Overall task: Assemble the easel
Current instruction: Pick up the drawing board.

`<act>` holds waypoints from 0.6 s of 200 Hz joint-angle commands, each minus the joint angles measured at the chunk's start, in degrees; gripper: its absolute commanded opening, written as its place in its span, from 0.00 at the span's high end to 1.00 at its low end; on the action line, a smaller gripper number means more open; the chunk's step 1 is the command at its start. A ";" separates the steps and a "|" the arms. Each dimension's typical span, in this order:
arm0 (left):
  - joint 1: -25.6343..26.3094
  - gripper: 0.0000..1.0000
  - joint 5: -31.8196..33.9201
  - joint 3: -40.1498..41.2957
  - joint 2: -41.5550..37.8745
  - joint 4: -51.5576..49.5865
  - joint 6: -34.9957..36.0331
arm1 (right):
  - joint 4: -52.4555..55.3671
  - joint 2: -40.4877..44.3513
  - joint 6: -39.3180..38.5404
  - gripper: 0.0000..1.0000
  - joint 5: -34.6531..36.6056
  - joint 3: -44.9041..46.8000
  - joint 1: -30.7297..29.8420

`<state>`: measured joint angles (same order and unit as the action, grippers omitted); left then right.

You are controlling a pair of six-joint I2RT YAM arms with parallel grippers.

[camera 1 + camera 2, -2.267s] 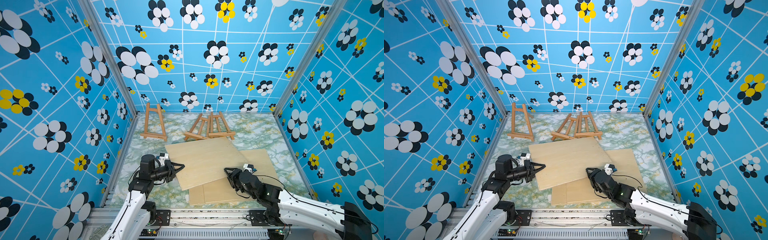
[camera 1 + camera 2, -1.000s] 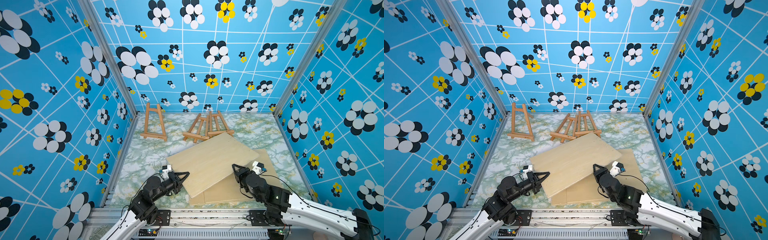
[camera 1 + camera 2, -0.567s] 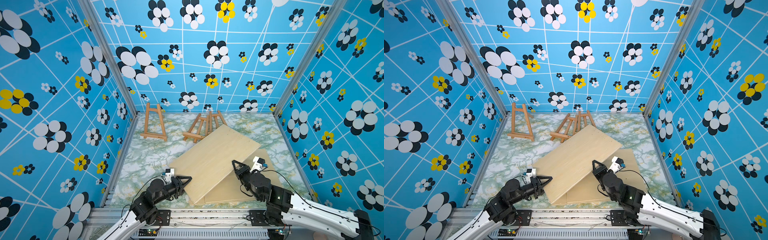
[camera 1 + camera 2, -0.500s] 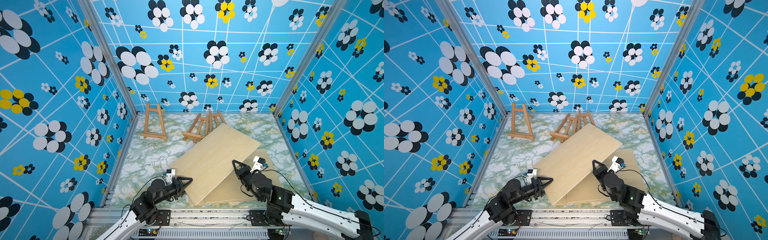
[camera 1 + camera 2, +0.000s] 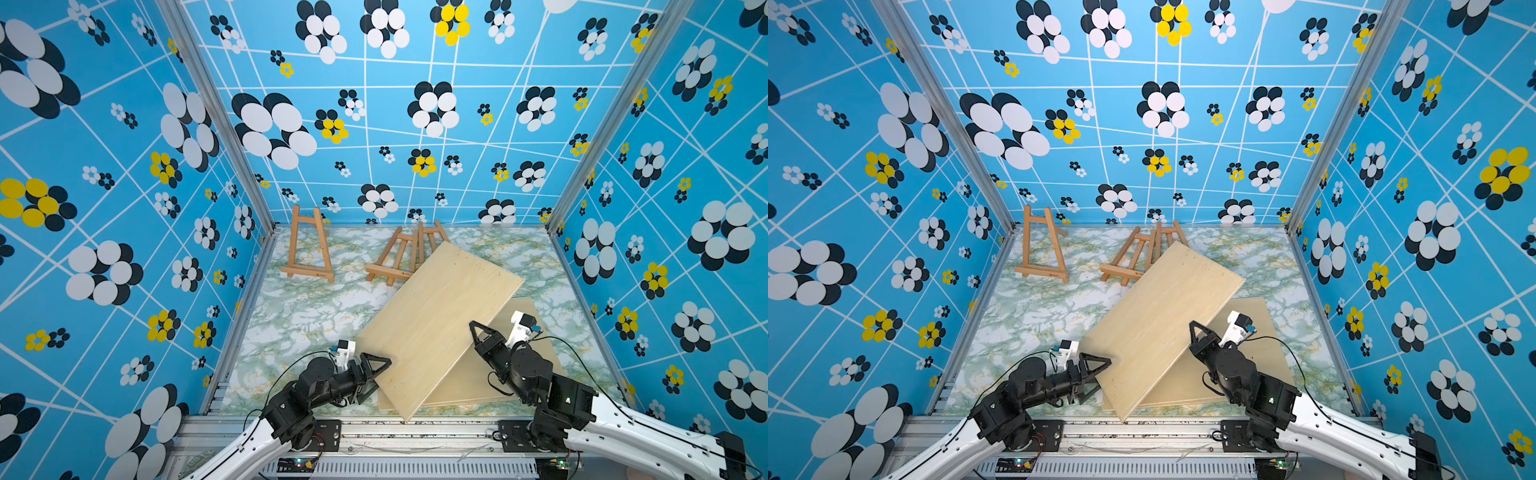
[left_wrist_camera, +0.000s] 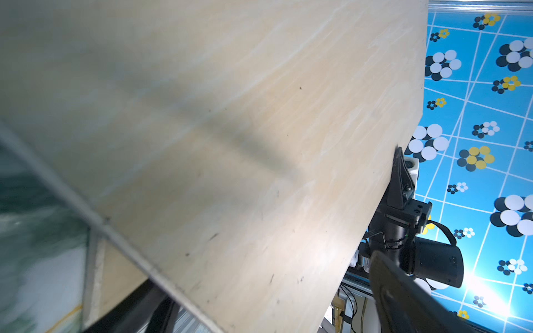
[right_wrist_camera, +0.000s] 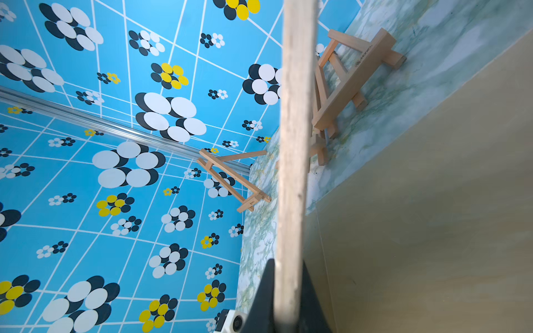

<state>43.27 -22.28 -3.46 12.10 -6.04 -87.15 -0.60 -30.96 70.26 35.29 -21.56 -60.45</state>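
Observation:
A large plywood board (image 5: 436,328) (image 5: 1154,328) hangs tilted over the floor, its far corner up by the easels. My right gripper (image 5: 473,328) (image 7: 288,302) is shut on its right edge, and the right wrist view shows a black finger on each side of that edge (image 7: 294,144). At the board's near left edge my left gripper (image 5: 376,376) (image 5: 1096,376) is open, and the board (image 6: 230,144) passes between its spread fingers. Three wooden easels stand at the back: one at the left (image 5: 309,249), one in the middle (image 5: 395,259), one partly behind the board (image 5: 432,237).
A second plywood board (image 5: 536,374) (image 7: 432,216) lies flat on the marbled floor (image 5: 316,316) under the lifted one. Patterned blue walls close in the left, back and right. A metal rail (image 5: 415,432) runs along the front, by the board's near corner.
My left gripper has opened and let go of the board. The right gripper stays shut on it. The board has swung steeper, its far corner moving toward the easels.

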 commanded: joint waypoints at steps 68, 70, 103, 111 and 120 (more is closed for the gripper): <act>0.05 0.01 7.67 -8.28 -8.14 -45.63 6.60 | 7.30 -6.12 -27.99 1.00 -6.47 -14.06 3.89; -0.05 0.01 7.82 -8.37 -8.03 -45.28 6.70 | 7.44 -6.26 -28.51 1.00 -6.64 -14.35 3.97; -1.84 0.01 11.40 -10.93 -2.23 -34.12 11.48 | 8.90 -8.47 -37.74 1.00 -11.63 -17.89 5.12; -2.78 0.01 11.71 -11.88 -0.25 -29.88 14.61 | 8.69 -9.19 -40.70 1.00 -13.73 -18.60 5.25; -4.80 0.01 11.91 -13.46 2.48 -26.57 18.66 | 8.90 -9.90 -43.40 1.00 -15.08 -19.31 5.25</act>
<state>41.56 -13.54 -12.69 9.72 -39.79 -78.28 5.39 -39.31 44.27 23.90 -37.98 -55.68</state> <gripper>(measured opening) 0.990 0.104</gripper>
